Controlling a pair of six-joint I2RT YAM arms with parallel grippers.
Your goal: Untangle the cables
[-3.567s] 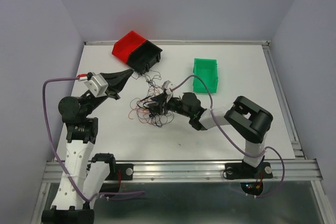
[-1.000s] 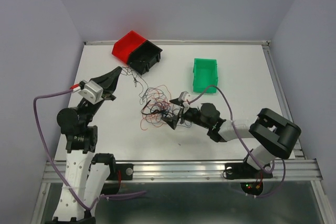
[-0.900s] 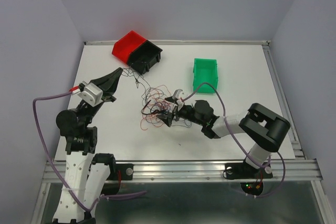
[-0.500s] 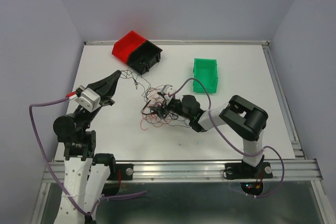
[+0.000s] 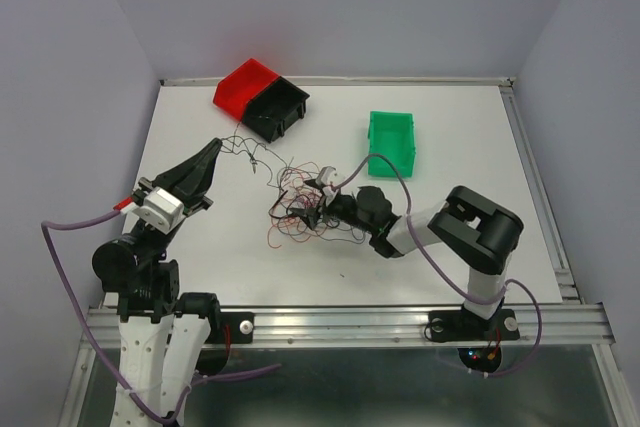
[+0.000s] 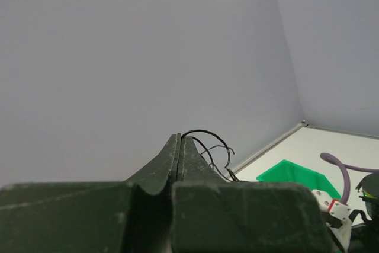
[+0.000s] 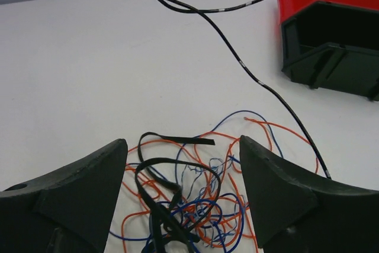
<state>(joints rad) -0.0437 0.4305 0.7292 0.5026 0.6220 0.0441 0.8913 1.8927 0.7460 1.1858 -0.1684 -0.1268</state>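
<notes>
A tangle of thin red, orange, blue and black cables point(image 5: 300, 212) lies mid-table; it also shows in the right wrist view point(image 7: 201, 199). My left gripper point(image 5: 215, 146) is raised at the left, shut on a thin black cable point(image 6: 204, 137) that runs in a strand point(image 5: 252, 152) from its tips to the tangle. That strand crosses the right wrist view point(image 7: 237, 57). My right gripper point(image 5: 308, 207) is open, low over the tangle, with its fingers either side of a flat black strap point(image 7: 177, 140).
A red and black bin point(image 5: 262, 99) stands at the back left and shows in the right wrist view point(image 7: 331, 34). A green bin point(image 5: 391, 144) stands at the back right and shows in the left wrist view point(image 6: 293, 176). Lilac arm cables loop near both arms.
My left gripper has pulled back toward the near left with the black cable, drawing the strand out. My right gripper has shifted over the tangle and is opening wider.
</notes>
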